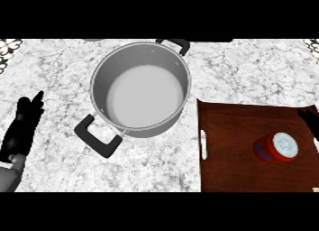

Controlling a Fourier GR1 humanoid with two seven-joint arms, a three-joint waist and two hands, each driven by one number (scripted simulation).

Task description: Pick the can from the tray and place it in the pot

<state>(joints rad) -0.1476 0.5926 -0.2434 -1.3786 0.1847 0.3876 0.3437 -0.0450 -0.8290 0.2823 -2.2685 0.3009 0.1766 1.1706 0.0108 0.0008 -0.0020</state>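
Note:
A red can (276, 147) with a white lid stands upright on the dark brown tray (235, 167) at the lower right. The steel pot (141, 88) with black handles sits on the counter's middle, up and left of the tray, and holds nothing. My right hand (318, 127) shows at the right edge over the tray, just right of the can and apart from it, fingers straight. At the left edge, my left hand (21, 126) hovers open above the counter, fingers pointing up.
The marble counter (255, 72) stretches around the pot and tray. The pot's near handle (95, 137) juts toward the lower left. A white tray handle (203, 144) runs along the tray's left edge. Patterned tiles (2, 58) show in the far corners.

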